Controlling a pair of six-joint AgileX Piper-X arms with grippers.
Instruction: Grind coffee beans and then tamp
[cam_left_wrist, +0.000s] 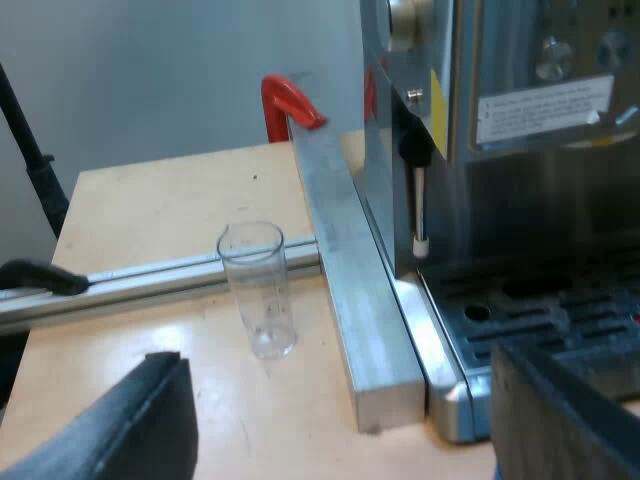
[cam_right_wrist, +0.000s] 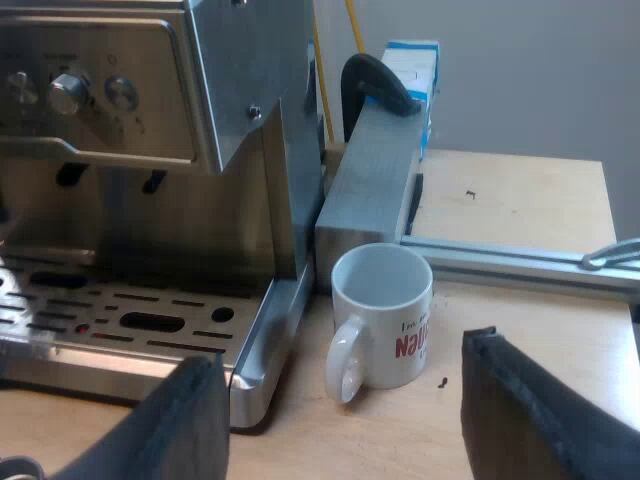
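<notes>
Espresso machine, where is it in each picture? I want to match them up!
Left wrist view: the espresso machine stands alongside a metal bar, with the measuring glass on the bar's other side.
Right wrist view: the espresso machine stands next to the white mug.
Shared landmark: the machine's slotted drip tray.

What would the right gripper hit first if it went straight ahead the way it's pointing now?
Most likely the white ceramic mug with red lettering, standing straight ahead of the right gripper, between its open black fingers. Depth is unclear, but nothing seems to lie before it.
</notes>
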